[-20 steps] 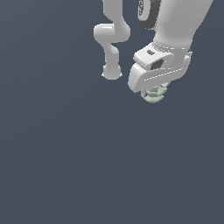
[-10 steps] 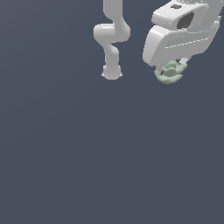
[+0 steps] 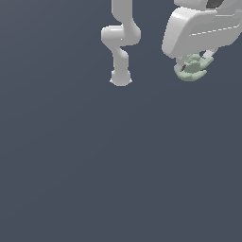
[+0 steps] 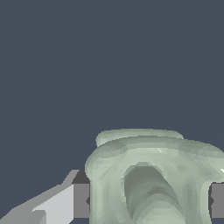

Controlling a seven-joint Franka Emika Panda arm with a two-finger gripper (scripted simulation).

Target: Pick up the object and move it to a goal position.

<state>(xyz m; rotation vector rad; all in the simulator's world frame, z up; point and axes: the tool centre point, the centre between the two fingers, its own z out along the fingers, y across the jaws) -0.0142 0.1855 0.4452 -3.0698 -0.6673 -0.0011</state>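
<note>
A flat dark slate-blue ground (image 3: 94,170) fills the exterior view, plain and unmarked; the same dark surface (image 4: 109,61) forms the backdrop of the wrist view; no other loose items show.

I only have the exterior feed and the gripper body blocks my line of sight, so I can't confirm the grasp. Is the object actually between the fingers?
Observer: Yes. In the wrist view the object sits between the two fingers, a dark pad pressed against each of its sides.
Operator: Is anything else near it that it could bump?
Observer: No. Past the object the wrist view shows only plain dark floor.
Operator: Which part of the piece faces the wrist camera?
Observer: Its hollow round centre, with the lumpy rim arching over it.
</note>
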